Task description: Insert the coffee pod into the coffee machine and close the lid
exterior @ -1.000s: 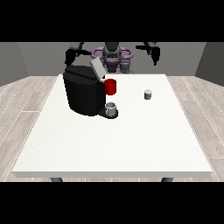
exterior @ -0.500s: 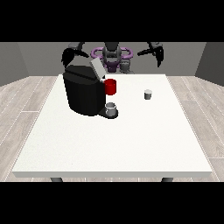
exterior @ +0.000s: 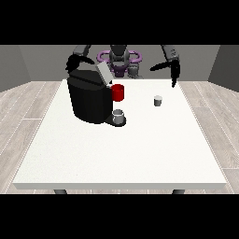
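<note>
The coffee pod (exterior: 158, 100) stands alone, well apart from the coffee machine (exterior: 91, 98). The lid (exterior: 103, 73) is up. The hand at the view's right (exterior: 174, 73) hangs spread; the other hand's (exterior: 72, 63) fingers I cannot tell.

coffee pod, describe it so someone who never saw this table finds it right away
Start at the big black coffee machine on the white table. Look toward the view's right, past its red part: the coffee pod stands alone there. It is small, pale grey, and apart from the machine, unlike the grey cup under the spout.
</note>
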### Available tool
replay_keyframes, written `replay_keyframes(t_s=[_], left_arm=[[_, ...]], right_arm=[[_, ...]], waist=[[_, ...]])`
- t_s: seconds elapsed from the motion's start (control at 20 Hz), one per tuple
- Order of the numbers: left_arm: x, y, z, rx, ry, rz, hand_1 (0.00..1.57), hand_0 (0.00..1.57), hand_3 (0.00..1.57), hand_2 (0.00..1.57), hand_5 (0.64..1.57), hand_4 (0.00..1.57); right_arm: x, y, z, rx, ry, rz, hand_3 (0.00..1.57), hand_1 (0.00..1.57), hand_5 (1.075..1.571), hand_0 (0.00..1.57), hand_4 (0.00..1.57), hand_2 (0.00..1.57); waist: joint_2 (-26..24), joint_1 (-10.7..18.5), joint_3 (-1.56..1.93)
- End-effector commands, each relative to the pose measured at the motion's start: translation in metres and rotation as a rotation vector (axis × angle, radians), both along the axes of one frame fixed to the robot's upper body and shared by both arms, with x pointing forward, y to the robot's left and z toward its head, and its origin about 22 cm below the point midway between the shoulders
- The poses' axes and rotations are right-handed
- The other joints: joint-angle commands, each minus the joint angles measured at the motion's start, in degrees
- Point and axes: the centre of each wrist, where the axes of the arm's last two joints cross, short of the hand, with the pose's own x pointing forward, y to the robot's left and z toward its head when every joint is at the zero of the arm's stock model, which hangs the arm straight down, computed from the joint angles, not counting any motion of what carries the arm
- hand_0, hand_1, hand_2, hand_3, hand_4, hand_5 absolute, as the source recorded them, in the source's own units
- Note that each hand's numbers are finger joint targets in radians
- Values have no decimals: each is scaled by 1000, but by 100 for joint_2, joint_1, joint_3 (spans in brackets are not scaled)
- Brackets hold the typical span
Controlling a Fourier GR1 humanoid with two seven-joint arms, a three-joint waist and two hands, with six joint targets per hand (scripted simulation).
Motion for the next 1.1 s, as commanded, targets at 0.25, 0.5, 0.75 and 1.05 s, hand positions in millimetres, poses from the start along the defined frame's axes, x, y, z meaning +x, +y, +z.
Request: replay_keyframes(t_s=[0.25,0.5,0.75,1.05], left_arm=[[29,10,-16,60,56,42,0,0,0,0,1571,0],[32,18,-21,131,132,11,0,0,0,0,1571,0],[55,-4,-9,217,114,15,0,0,0,198,1571,0],[41,18,-38,268,193,48,647,647,349,718,1571,0]], right_arm=[[16,12,10,-31,1,13,0,0,1571,0,397,0],[28,-2,10,-33,39,-18,0,0,1571,0,389,0],[40,9,4,-57,48,-27,0,0,1571,0,424,0],[35,-2,3,-52,61,-19,0,0,1571,0,427,0]], waist=[[490,-159,-1],[417,16,0],[542,14,1],[501,-98,-1]])
